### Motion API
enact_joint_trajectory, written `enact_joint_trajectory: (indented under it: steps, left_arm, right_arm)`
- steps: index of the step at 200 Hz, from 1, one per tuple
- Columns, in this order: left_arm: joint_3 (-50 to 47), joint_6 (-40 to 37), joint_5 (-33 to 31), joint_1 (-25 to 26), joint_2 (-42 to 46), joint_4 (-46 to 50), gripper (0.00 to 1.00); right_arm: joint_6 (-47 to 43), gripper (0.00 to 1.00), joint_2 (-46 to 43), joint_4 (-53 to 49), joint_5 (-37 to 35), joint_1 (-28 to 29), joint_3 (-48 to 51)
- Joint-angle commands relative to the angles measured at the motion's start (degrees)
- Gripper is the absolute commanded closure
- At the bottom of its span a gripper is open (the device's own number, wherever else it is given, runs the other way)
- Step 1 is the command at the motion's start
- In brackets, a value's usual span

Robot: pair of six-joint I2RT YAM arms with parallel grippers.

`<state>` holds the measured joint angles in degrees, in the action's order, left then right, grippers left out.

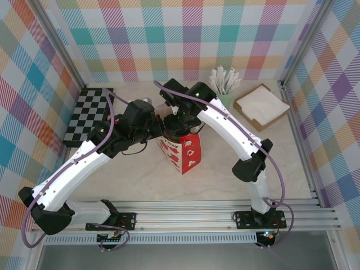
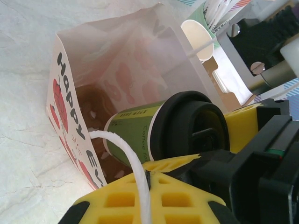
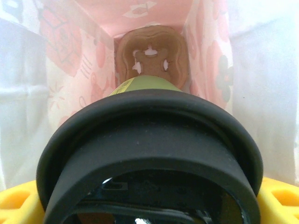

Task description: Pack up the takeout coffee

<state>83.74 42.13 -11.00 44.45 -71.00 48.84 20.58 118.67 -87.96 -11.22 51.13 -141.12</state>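
The takeout coffee (image 2: pixel 140 128), a dark green cup with a black lid (image 3: pixel 149 140), hangs tilted in the mouth of a white paper bag (image 2: pixel 117 60) printed with red hearts. My right gripper (image 3: pixel 149 205) is shut on it at the lid, with a yellow finger (image 3: pixel 280 196) on either side. Deep inside the bag lies the brown cardboard carrier (image 3: pixel 152 51). The left gripper (image 2: pixel 148 176) is shut on the bag's white cord handle (image 2: pixel 124 151), which runs out between its yellow fingers. From above, both grippers meet over the bag (image 1: pixel 184 153) at mid-table.
A pale green holder of white stirrers (image 1: pixel 225 83) and a cardboard tray of napkins (image 1: pixel 261 106) stand at the back right. A checkered board (image 1: pixel 90 115) lies at the left. A cream paper cup (image 2: pixel 198 32) stands just behind the bag.
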Motion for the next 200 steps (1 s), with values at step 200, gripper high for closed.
enact_joint_trajectory:
  steps: [200]
  left_arm:
    - [-5.36, -8.31, 3.75, -0.27, 4.47, -4.82, 1.00]
  right_arm:
    - [2.74, 0.43, 3.67, -2.41, -0.08, 0.11, -3.58]
